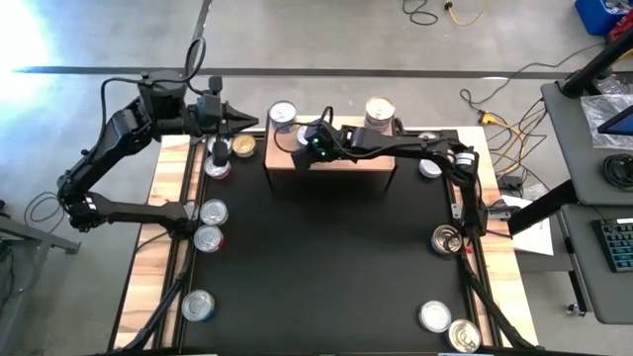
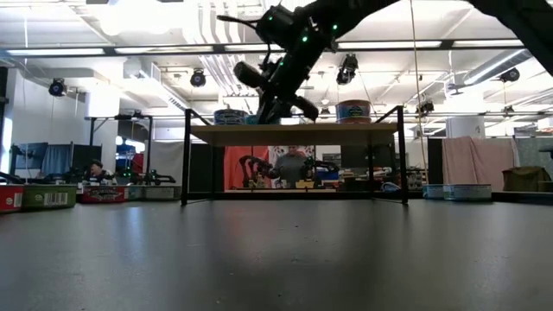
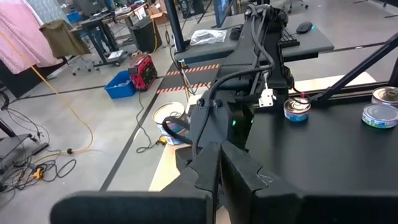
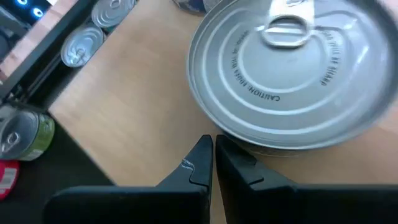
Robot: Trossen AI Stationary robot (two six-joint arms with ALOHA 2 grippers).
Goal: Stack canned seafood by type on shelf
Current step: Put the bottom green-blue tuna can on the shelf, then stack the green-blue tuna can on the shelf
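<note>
Now my right claw [image 4: 213, 163] is pressed together, empty, over the shelf [image 1: 336, 158] beside the left tin [image 4: 292, 74] | left claw [image 1: 245, 122] also pinched closed, waiting far-left | next: I'd spread wide and centre before descending.

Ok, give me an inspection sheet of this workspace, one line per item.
Surface: black mat on a wood-edged table.
Job's things: three tins on the shelf; other tins along both mat edges.
Clutter: nothing seen.
Claws: left claw shut, empty, beside the shelf; right claw shut, empty, over the shelf beside a tin.
Cables: yellow and black leads on the floor.
Surroundings: desk with keyboard.
</note>
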